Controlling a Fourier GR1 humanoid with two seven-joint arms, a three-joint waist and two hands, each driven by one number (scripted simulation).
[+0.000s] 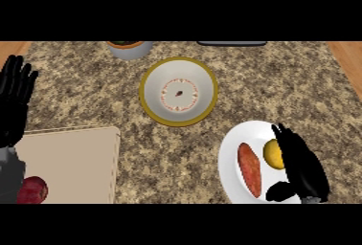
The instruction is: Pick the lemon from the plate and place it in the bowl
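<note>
Lemon [272, 154]: on the white plate [230, 165], lower right of frame; sits at the plate's right part, just left of the right hand; partly hidden by it
Lemon shape: roundish, slightly taller than wide in frame; long axis roughly up-down; hard to be surer with one side covered
Right hand [300, 165]: over the plate's right edge; fingers [283, 136] straight, pointing toward top of frame; thumb curled low near the plate's bottom rim; not closed on anything; touching lemon or just above it, cannot tell
Key relation: lemon lies to the left of the palm, on the thumb side; fingers run alongside it rather than around it
Other item on plate: long orange-red piece [249, 167], left of lemon, apart from it
Bowl [178, 91]: yellow-rimmed, upper centre of frame, up and left of plate, well apart; inside looks free
Left hand [14, 98]: left edge of frame, fingers straight and up, resting; far from lemon
Nearer hand: right, plainly
Judged next: curl fingers and thumb round lemon, lift, carry up-left to bowl
Risk judged: nudging the orange-red piece on closing
</note>
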